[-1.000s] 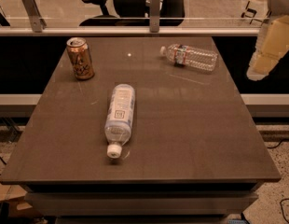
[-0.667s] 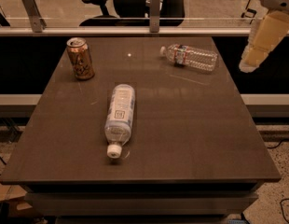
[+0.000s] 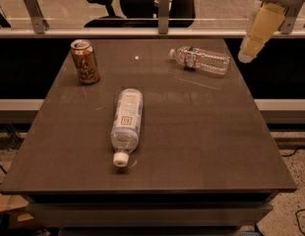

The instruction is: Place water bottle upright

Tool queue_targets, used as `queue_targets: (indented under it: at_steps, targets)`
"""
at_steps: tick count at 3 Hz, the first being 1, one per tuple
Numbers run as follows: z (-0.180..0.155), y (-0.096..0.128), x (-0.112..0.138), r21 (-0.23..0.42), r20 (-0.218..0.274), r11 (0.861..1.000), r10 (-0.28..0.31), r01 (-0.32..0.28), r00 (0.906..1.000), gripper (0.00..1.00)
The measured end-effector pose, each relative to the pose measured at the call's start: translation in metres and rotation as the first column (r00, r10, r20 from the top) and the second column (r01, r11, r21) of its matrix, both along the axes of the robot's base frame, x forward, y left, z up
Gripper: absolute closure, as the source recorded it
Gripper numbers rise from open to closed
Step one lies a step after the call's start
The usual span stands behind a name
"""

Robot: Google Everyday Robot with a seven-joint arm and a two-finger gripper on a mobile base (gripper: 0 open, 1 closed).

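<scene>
Locating the gripper [image 3: 248, 52] first: where do we find it? (Operator 1)

We find it at the upper right of the view, hanging tip-down and tilted, beside the far right corner of the desk [image 3: 206, 136]. Its pale tip appears just to the right of the water bottle [image 3: 204, 61] and is apart from it. We cannot determine whether the gripper is parted or closed. (Operator 2)

How do we record the water bottle? (Operator 1)

We record it as lying on its side on the far right part of the desk. Its white cap points left, toward the desk's far middle, and its base points toward the right edge. The narrow red-and-white label band sits close to the cap end. The clear ribbed body rests directly on the desk surface. (Operator 2)

Which other items do we list? (Operator 1)

We list a larger bottle [image 3: 127, 121], also on its side, left of the desk's centre, with its white cap toward the near edge and its pale label facing up. It lies well apart from the water bottle. A can [image 3: 85, 61] stands upright at the far left. A rail [image 3: 93, 33] with metal posts runs along the far edge, and an office chair [image 3: 137, 4] stands behind it. (Operator 2)
</scene>
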State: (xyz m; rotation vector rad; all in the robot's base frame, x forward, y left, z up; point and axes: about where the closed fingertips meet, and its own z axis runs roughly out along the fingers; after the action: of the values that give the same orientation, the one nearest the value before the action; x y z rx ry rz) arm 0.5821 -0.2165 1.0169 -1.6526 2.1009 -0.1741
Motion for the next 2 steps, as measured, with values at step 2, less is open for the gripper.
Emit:
queue_targets:
  at_steps: [2]
  targets:
    - [-0.025,0.013,0.049,-0.016,-0.079,1.0,0.024,-0.026,0.9965,0.0]
